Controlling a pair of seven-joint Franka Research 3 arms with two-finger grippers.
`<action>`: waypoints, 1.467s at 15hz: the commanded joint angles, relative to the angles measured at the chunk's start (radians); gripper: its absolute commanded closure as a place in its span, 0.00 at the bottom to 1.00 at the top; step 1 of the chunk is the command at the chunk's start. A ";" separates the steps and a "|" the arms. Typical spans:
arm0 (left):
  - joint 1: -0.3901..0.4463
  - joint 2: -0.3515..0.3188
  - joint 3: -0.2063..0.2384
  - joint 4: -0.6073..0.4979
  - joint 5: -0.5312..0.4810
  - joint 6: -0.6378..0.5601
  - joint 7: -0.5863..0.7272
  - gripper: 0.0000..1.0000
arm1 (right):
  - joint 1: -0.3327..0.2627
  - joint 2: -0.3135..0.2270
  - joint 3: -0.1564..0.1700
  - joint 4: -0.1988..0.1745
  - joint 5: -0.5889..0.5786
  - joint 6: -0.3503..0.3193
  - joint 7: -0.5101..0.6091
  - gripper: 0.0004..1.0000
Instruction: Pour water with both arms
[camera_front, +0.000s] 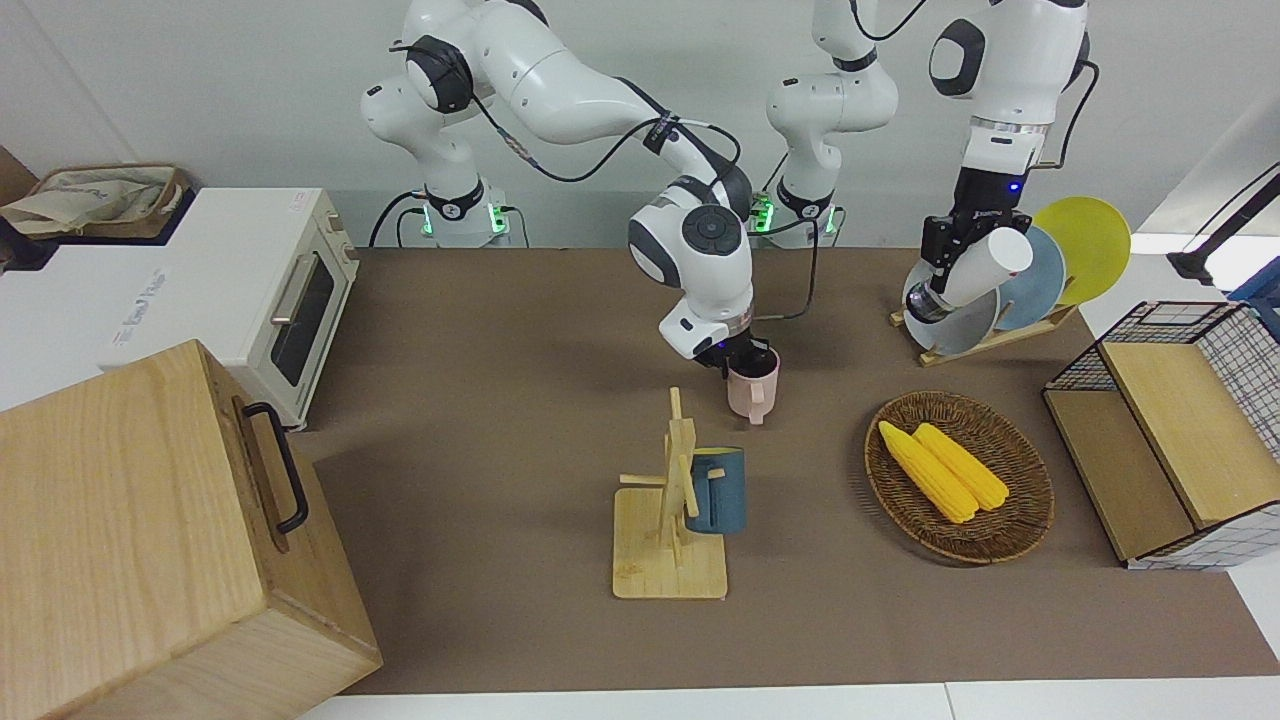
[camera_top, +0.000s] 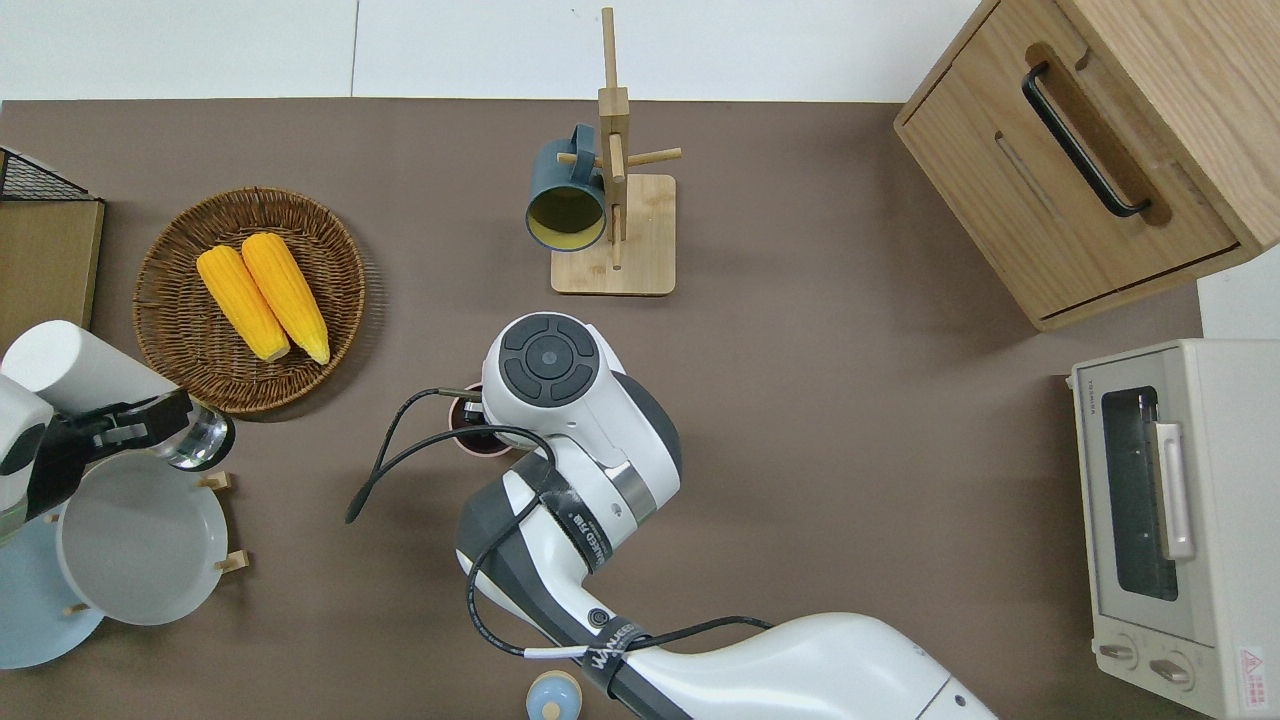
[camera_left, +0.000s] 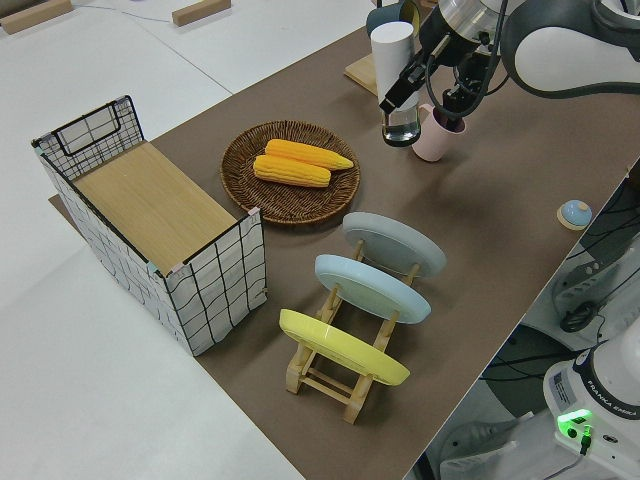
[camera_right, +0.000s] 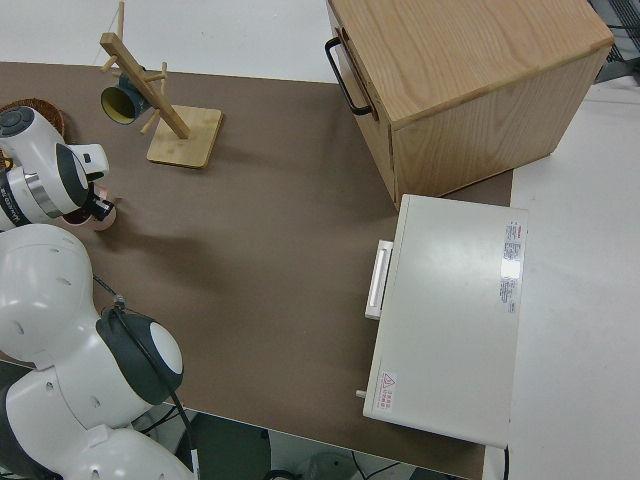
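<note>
Left claw (camera_front: 950, 262) gripping tilted white cup (camera_front: 985, 265) over plate rack (camera_front: 985, 335); right claw (camera_front: 745, 362) clamping pink mug (camera_front: 753, 390) rim, bare table around

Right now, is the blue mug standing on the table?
No, the blue mug hangs by its handle on a peg of the wooden rack, above the rack's base.

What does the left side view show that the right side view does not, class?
Only the left side view shows the left gripper holding the white bottle, the plate rack and the wire basket. Only the right side view shows the toaster oven and wooden cabinet. Both show the pink mug and the brown table.
</note>
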 joint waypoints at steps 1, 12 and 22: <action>-0.014 -0.041 0.003 -0.022 0.030 0.025 -0.027 0.96 | 0.006 0.019 -0.003 0.025 0.000 0.003 0.007 0.01; -0.024 -0.041 -0.010 -0.045 0.030 0.022 -0.025 0.96 | -0.069 -0.115 -0.011 0.025 -0.022 -0.154 -0.001 0.01; -0.101 -0.116 -0.042 -0.155 0.016 0.001 -0.025 0.96 | -0.302 -0.302 -0.011 0.010 -0.023 -0.353 -0.352 0.01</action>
